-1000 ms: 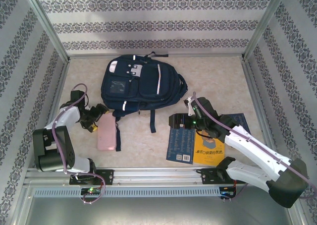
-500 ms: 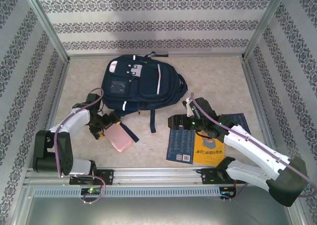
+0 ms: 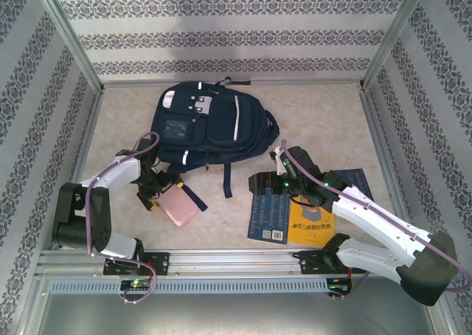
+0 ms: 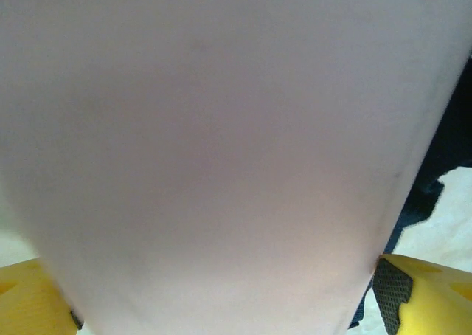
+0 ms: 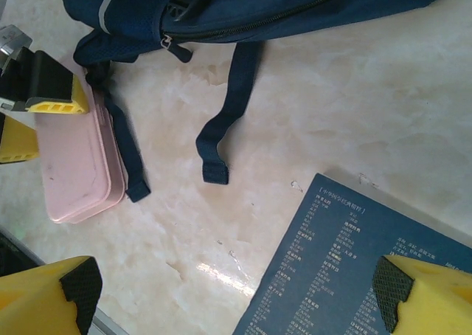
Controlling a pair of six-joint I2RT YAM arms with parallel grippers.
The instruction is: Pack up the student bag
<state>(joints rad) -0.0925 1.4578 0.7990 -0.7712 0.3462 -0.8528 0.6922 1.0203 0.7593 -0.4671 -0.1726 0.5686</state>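
Student bag (image 3: 210, 125) lies flat at mid-table; nothing visibly packed yet. My left gripper (image 3: 166, 193) straddles the pink pencil case (image 3: 181, 208), jaws wide; real pinch or not, I cannot tell. Right gripper (image 3: 262, 181) open, empty, over the blue book (image 3: 267, 215); yellow book (image 3: 313, 230) also unpacked.

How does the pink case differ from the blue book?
The pink case is plain and smaller; the blue book carries printed text and is larger. The case sits between the left gripper's fingers; the book lies under the open right gripper. Both are rectangular and near the student bag.
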